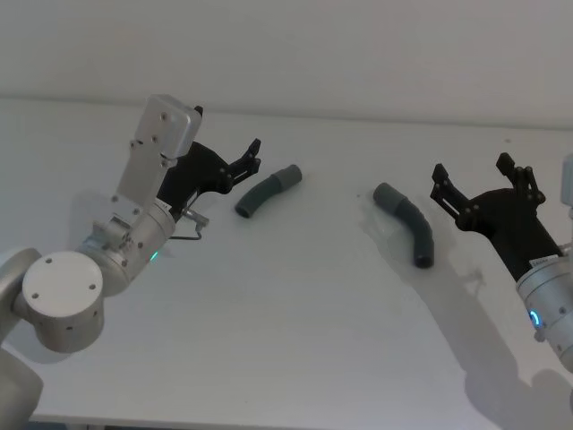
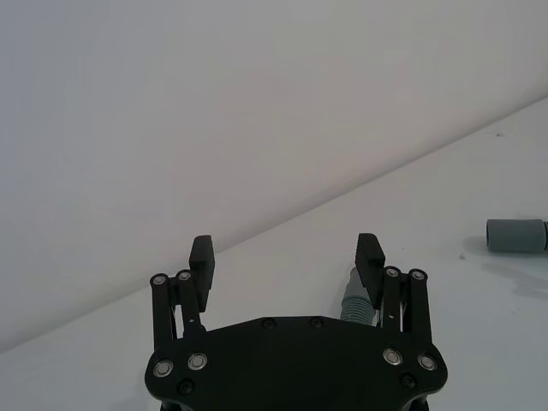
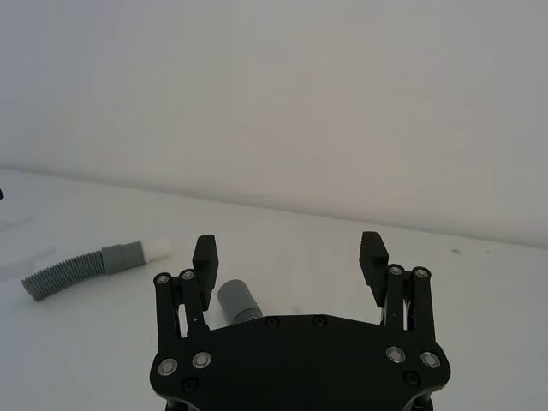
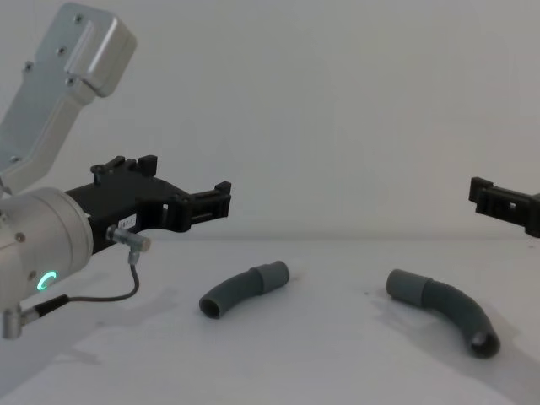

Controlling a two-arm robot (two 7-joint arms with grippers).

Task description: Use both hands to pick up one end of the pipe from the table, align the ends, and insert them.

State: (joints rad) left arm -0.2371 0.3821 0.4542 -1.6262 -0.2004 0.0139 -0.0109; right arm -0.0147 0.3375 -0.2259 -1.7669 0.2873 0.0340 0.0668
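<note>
Overhead first: left gripper point(image 1: 249, 161) spread wide, empty, raised over the far-left part of the desk point(image 1: 295, 340), near the left pipe piece point(image 1: 267, 191) but apart from it. Left pipe piece flat toward the far edge, left of the middle, left cuff point(image 1: 288, 175) turned to the far right, dark ribbed end toward the near edge. Right pipe piece point(image 1: 414, 224) flat right of the middle, well apart from the other, right cuff point(image 1: 387, 194) toward the far edge, dark open end nearer. Right gripper point(image 1: 472, 168) equally wide, holding nothing, by the right edge, near the right pipe piece, not touching.

Next, left wrist view: jaws far apart, left cuff point(image 2: 354, 300) partly behind one finger, right cuff point(image 2: 516, 235) farther off on the desk.

Then right wrist view: jaws far apart, right cuff point(image 3: 238, 300) just beside one finger, left pipe piece point(image 3: 81, 270) beyond, with a white spigot point(image 3: 157, 249) sticking out of its cuff.

Lastly, chest view: both curved pieces resting on the desk; left gripper hanging well above the surface, up and left of the left pipe piece, green ring light point(image 4: 46, 280) on its silver wrist; right gripper raised at the right side.
</note>
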